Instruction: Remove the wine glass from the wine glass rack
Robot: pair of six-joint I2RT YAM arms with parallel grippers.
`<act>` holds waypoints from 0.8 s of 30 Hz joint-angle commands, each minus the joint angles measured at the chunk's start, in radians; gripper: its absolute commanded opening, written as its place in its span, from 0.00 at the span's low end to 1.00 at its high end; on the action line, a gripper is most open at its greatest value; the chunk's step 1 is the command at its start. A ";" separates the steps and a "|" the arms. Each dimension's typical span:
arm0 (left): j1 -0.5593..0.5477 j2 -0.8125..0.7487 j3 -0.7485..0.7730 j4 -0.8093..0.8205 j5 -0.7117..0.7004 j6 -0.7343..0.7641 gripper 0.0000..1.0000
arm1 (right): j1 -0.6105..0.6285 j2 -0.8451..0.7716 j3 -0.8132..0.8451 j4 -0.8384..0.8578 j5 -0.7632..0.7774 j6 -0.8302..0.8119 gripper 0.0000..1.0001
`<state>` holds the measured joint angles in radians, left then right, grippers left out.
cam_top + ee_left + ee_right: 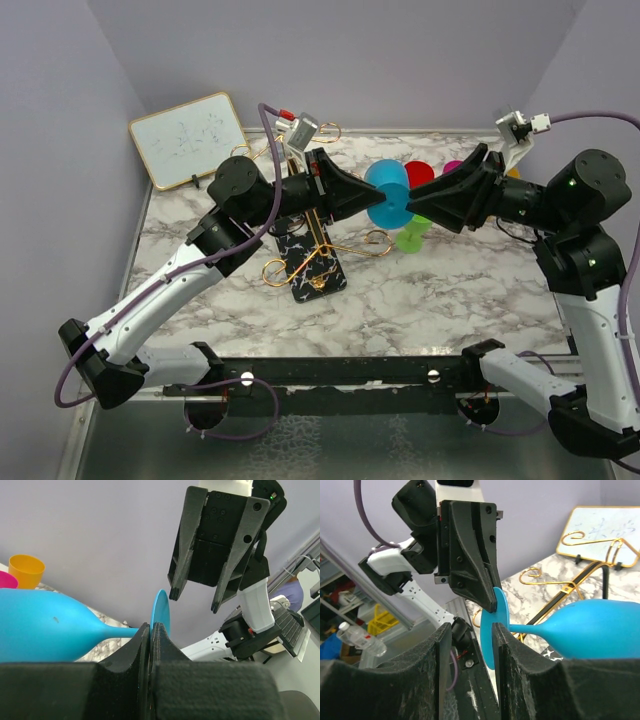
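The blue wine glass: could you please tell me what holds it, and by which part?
The left gripper holds the blue wine glass by the edge of its foot; the right gripper stands open.

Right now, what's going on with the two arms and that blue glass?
The left gripper is shut on the foot of the blue wine glass, at its edge. It holds the glass sideways in the air above the table. The glass looks clear of the gold rack, which stands below it. The right gripper faces it with fingers open by the foot, gripping nothing. It may be a handover, but that is a guess.
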<state>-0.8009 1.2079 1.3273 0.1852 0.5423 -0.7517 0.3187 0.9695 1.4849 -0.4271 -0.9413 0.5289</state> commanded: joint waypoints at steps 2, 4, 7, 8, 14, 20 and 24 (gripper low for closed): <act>-0.011 -0.023 0.022 -0.005 -0.042 0.033 0.00 | -0.002 -0.024 0.075 -0.094 0.107 -0.064 0.38; -0.012 -0.021 0.022 -0.005 -0.038 0.034 0.00 | -0.002 -0.023 0.081 -0.115 0.119 -0.075 0.38; -0.016 -0.020 0.049 -0.004 -0.036 0.034 0.00 | -0.002 -0.026 0.073 -0.135 0.132 -0.084 0.38; -0.017 -0.022 0.051 -0.001 -0.033 0.034 0.00 | -0.002 -0.030 0.066 -0.137 0.138 -0.085 0.38; -0.022 -0.027 0.052 0.025 -0.015 0.023 0.00 | -0.002 -0.036 0.041 -0.157 0.163 -0.108 0.38; -0.034 -0.018 0.058 0.055 -0.011 0.008 0.00 | -0.003 -0.031 0.007 -0.130 0.112 -0.097 0.38; -0.047 -0.001 0.069 0.065 -0.014 0.008 0.00 | -0.001 -0.030 0.000 -0.133 0.102 -0.104 0.37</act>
<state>-0.8310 1.2049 1.3510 0.1883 0.5278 -0.7429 0.3187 0.9424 1.4937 -0.5571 -0.8204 0.4393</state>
